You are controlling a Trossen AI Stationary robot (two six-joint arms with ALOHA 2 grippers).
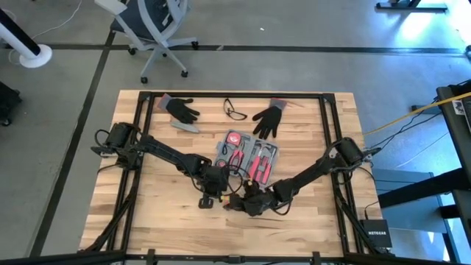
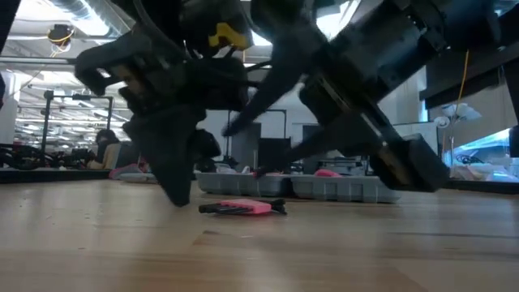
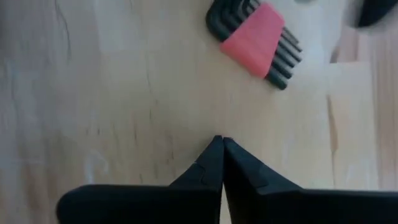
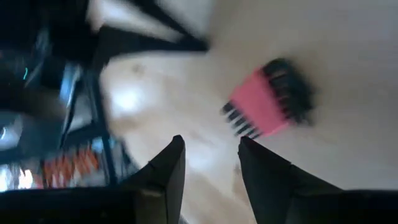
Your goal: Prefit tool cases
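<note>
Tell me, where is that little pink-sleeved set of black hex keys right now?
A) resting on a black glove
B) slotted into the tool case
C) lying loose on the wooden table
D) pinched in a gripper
C: the hex key set lies flat on the bare table in front of the tool case, and the right gripper beside it stands open and empty.

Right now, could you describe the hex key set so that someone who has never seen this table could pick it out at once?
Start from the open tool case in the middle of the wooden table. Nearer the front edge, both grippers meet over bare wood, and the hex key set lies flat there. It is a fan of black keys in a pink holder, lying loose outside the case.
</note>
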